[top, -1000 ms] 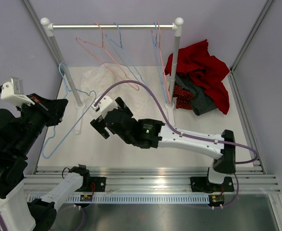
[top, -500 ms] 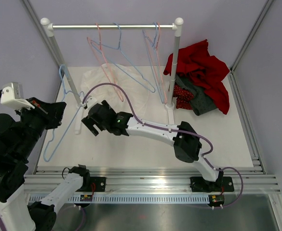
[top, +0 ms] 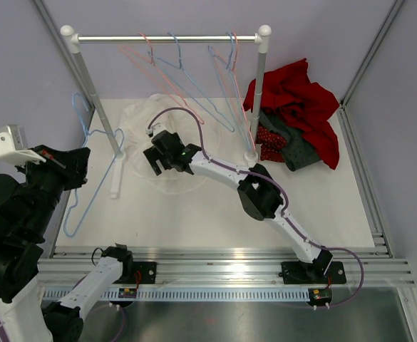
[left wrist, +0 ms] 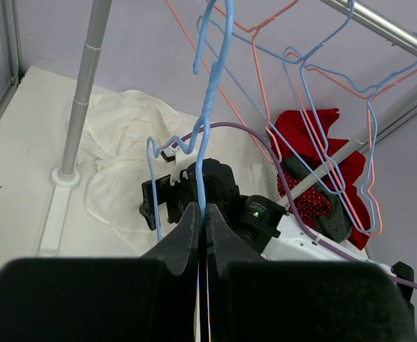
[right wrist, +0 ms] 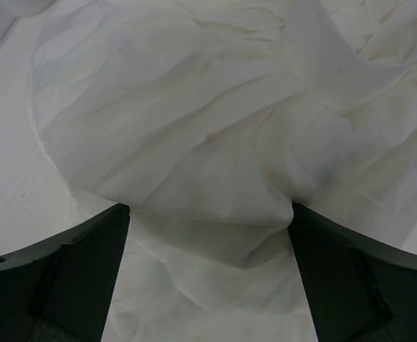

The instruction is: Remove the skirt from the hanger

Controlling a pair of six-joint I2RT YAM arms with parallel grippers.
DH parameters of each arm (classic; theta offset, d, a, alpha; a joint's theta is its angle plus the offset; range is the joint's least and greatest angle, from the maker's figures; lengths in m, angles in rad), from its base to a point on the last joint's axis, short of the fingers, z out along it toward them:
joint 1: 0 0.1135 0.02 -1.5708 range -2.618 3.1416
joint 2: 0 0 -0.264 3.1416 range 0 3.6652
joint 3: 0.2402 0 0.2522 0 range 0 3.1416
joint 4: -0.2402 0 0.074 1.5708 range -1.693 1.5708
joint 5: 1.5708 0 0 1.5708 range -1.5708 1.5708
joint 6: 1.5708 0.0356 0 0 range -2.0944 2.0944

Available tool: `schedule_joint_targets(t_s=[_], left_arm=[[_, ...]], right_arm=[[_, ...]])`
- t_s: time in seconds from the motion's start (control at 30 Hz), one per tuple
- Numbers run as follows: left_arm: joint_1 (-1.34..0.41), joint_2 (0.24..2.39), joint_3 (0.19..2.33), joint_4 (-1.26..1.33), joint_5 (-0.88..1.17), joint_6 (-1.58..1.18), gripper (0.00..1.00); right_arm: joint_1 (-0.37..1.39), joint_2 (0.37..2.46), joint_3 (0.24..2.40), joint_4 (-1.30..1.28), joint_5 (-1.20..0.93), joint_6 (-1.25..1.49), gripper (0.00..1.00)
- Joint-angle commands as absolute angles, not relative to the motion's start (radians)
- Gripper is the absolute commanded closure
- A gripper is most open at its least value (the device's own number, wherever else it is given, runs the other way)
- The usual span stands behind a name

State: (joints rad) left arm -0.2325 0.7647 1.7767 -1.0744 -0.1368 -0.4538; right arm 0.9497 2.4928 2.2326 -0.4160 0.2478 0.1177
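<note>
Here, left gripper (left wrist: 202, 214) clamped on blue hanger (left wrist: 209, 121), right gripper (right wrist: 204, 214) spread over skirt (right wrist: 194, 128)

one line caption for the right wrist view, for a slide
Right gripper, jaws open wide, poised over the crumpled white skirt.

Your top view, high over the near edge, facing down on the table (top: 194, 214), your left wrist view, raised, looking toward the rail (left wrist: 379, 25), your right wrist view, close above the white skirt (right wrist: 194, 142), common to all three.
</note>
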Motion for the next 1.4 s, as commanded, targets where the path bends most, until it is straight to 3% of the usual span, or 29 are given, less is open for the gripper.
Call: schedule_joint_targets(t_s=[0.0, 0.07, 0.13, 0.17, 0.2, 0.23, 0.3, 0.33, 0.6, 0.77, 0.9, 1.1, 1.37], left_arm=[[-0.235, 0.764, 1.752, -0.988, -0.153, -0.437, 1.00], [-0.235, 0.764, 1.741, -0.983, -0.150, -0.437, 1.00], [-0.235, 0.764, 1.738, -0.980, -0.150, -0.437, 1.00], [-0.235, 0.765, 1.738, -0.980, -0.150, -0.439, 1.00], [-0.235, 0.765, 1.740, -0.980, -0.149, -0.439, 1.00], [-0.235, 0.764, 1.738, -0.980, -0.149, -0.439, 1.00], [-0.235, 0.762, 1.740, -0.982, -0.147, -0.443, 1.00], [-0.235, 0.762, 1.740, -0.982, -0.146, -0.448, 1.00], [-0.235, 0.762, 1.717, -0.977, -0.166, -0.443, 1.00], [-0.235, 0.782, 1.695, -0.963, -0.178, -0.431, 1.00], [-0.235, 0.795, 1.695, -0.937, -0.187, -0.417, 1.00], [-0.235, 0.819, 1.695, -0.899, -0.147, -0.440, 1.00], [-0.235, 0.845, 1.712, -0.902, -0.130, -0.413, 1.00]], right_arm=[[0.973, 2.531, 2.273, -0.420, 0.180, 0.144, 0.01], [0.971, 2.539, 2.252, -0.405, 0.150, 0.169, 0.00], [0.973, 2.536, 2.217, -0.397, 0.111, 0.182, 0.11], [0.971, 2.531, 2.206, -0.396, 0.098, 0.195, 0.22], [0.973, 2.523, 2.179, -0.393, 0.089, 0.202, 0.39], [0.973, 2.501, 2.162, -0.391, 0.071, 0.213, 0.62], [0.976, 2.465, 2.079, -0.367, 0.057, 0.227, 0.81], [0.977, 2.417, 2.045, -0.354, 0.055, 0.229, 1.00], [1.128, 1.978, 1.527, -0.196, 0.181, 0.265, 1.00], [1.311, 1.567, 1.391, -0.297, 0.526, 0.291, 1.00], [1.365, 1.276, 1.431, -0.416, 0.760, 0.267, 1.00], [1.324, 1.186, 1.580, -0.379, 0.992, -0.134, 1.00], [1.026, 1.247, 1.908, -0.353, 0.810, -0.349, 1.00]])
